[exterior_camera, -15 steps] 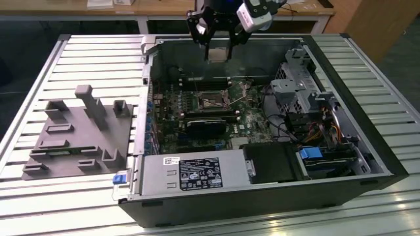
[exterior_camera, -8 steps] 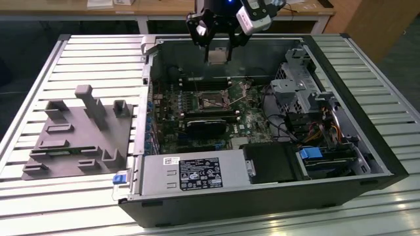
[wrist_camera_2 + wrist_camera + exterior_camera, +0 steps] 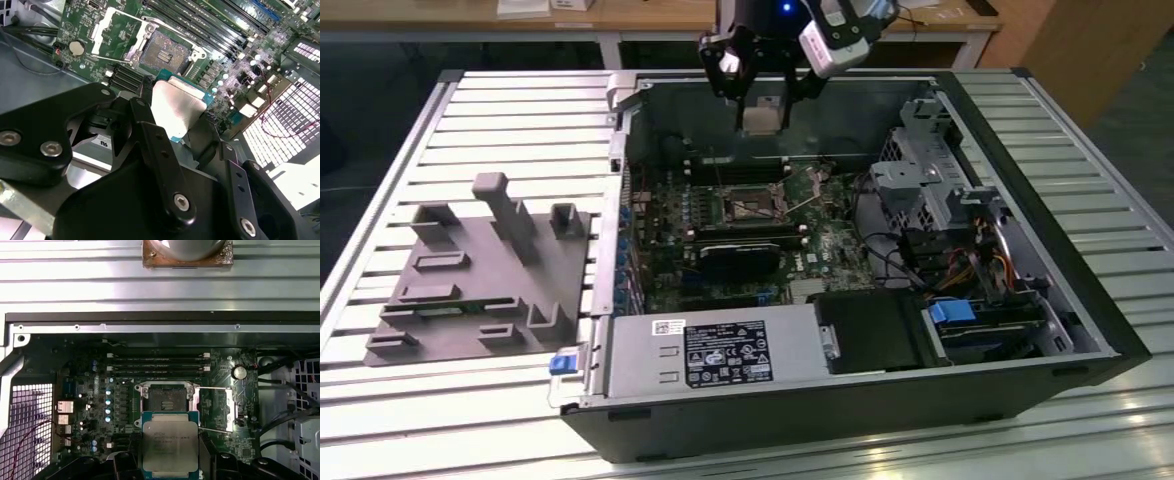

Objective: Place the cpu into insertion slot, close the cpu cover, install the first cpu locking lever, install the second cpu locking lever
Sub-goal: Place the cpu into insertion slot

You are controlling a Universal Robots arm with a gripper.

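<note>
CPU [image 3: 170, 447] is gripped by two opposite edges, gripper [image 3: 762, 112] fingers [image 3: 150, 130] closed down to chip width. It hangs above the open case [image 3: 854, 420], well clear of the board [image 3: 80, 390]. Slot [image 3: 164, 399] contacts are exposed (cover [image 3: 217, 407] flipped open beside it). In both wrist views the chip sits just off the slot.

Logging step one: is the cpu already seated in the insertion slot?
No, in the first wrist view the gripper holds the cpu apart from the insertion slot, which lies empty.
</note>
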